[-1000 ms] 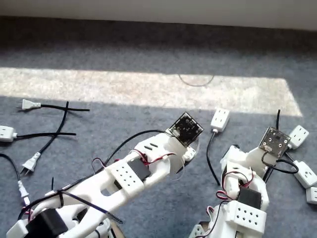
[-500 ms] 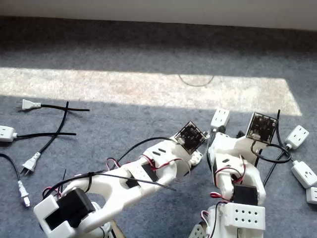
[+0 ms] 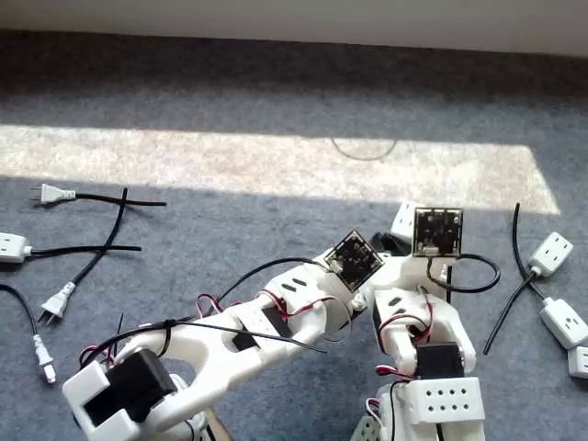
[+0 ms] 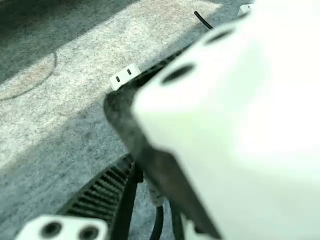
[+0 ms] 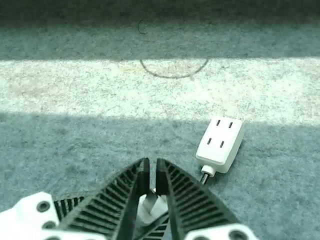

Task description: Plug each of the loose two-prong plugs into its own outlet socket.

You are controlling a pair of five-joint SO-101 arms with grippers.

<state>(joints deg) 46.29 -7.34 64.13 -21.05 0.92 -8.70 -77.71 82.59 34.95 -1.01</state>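
My right claw [image 5: 150, 169] grips a plug [image 5: 149, 206] by its stiff, light body; the socket [image 5: 220, 143] lies just ahead and may slide when pushed. My left claw [image 4: 131, 165] is nearly shut

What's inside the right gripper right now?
Between the right gripper's black ribbed fingers sits a small white piece with a grey blade, probably a plug; the fingers cover the rest.

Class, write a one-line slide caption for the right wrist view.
Right tool pinching a white plug, white outlet socket just ahead.
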